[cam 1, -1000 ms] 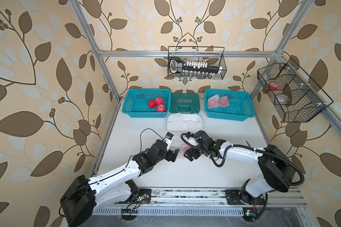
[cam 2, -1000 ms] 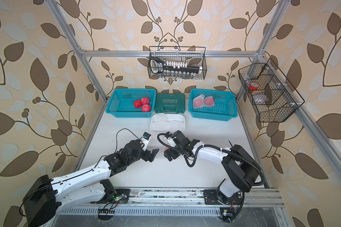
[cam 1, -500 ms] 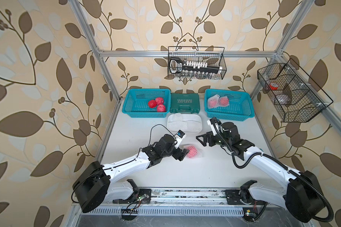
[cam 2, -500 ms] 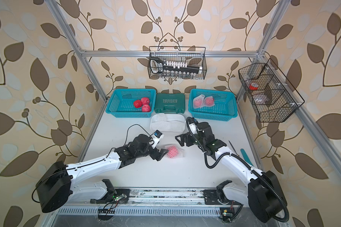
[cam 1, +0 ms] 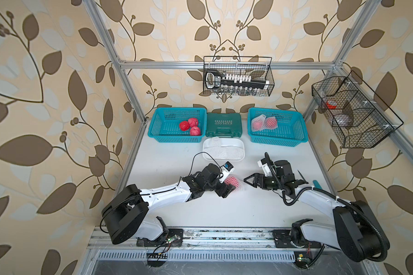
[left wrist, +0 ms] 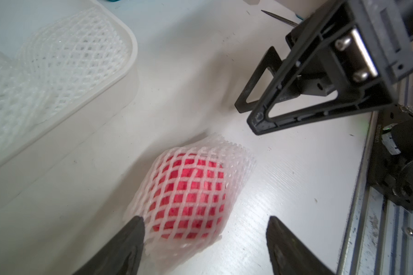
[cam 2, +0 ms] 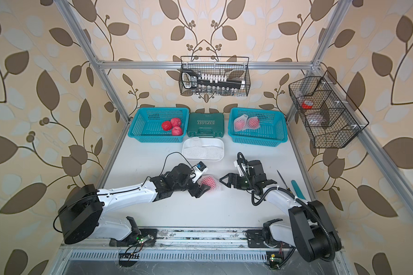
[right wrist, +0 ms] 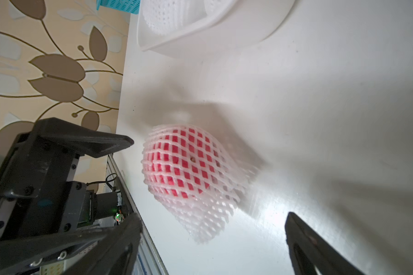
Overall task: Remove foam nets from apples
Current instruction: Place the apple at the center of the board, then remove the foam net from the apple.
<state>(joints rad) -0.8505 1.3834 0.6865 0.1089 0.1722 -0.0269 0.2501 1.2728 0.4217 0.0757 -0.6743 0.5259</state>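
On the smooth white desk (cam 1: 165, 166), near the middle, one round red apple (left wrist: 188, 190) lies inside its white foam net (left wrist: 234, 152), a soft mesh of diamond-shaped holes. Your left gripper (left wrist: 205, 221) stands open, with a black jaw on either side of the fruit and one close to the mesh. Your right gripper (cam 1: 250, 182) is also spread open, just right of the net's loose, puckered end. Farther back, a glossy white tub (cam 1: 231, 142) holds flattened nets.

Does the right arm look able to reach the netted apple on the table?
Likely yes: the right gripper is open, facing the loose end of the foam net across bare table; the left gripper straddles only the apple's opposite end.
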